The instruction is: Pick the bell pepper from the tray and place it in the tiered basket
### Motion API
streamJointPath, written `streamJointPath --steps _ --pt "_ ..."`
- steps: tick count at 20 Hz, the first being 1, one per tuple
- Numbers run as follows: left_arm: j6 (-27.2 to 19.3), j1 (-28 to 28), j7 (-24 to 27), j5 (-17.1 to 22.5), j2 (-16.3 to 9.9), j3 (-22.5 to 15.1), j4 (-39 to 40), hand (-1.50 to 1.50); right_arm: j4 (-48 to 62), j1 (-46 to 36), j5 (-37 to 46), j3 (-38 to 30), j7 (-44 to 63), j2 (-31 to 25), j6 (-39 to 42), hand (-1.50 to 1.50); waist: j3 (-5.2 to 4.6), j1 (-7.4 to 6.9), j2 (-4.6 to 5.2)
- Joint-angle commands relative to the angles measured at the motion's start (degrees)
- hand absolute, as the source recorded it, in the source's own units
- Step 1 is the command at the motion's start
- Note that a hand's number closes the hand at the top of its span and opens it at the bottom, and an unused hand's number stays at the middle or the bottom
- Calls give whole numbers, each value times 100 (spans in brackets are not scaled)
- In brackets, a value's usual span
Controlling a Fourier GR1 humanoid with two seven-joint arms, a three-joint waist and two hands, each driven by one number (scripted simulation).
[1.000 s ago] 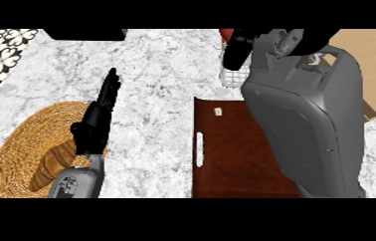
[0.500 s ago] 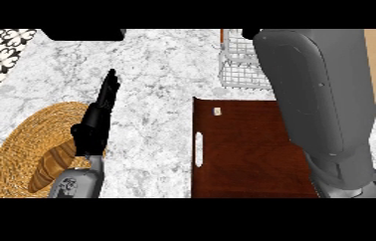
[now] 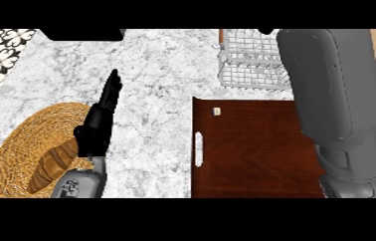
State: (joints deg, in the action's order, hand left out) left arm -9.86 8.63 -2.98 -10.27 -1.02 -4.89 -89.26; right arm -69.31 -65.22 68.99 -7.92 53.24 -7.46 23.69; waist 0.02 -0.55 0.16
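Dark wood tray is sitting on the marble counter, nothing on it but a tiny white tag. Just beyond it, the wire tiered basket is showing. Right forearm is stretching over the tray's right side toward the basket, hand out of sight, bell pepper too. Left of the tray, the left hand is resting open, fingers straight, beside a woven mat.

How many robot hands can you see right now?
1: the left robot hand, open, fingers straight, over the counter beside the woven mat. The right forearm runs past the top edge, hiding its hand.
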Motion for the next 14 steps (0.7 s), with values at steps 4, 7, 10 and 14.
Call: streamJointPath --steps 4,7,10,14 --pt "30 -137 112 49 47 -20 -15 0 401 86 -579 -893 -230 -27 -1030 -150 -1 -3 3" --pt "26 -192 258 18 -17 37 64 0 48 115 -690 -964 -113 178 -1452 -150 -2 16 -10" --pt "-175 -197 172 -21 97 -158 82 0 -411 193 -823 -1239 -268 83 -2076 -150 1 46 -12" --pt "-86 10 126 60 -7 187 191 0 -1253 334 -690 -1381 478 -111 -1925 -150 -3 146 -41"
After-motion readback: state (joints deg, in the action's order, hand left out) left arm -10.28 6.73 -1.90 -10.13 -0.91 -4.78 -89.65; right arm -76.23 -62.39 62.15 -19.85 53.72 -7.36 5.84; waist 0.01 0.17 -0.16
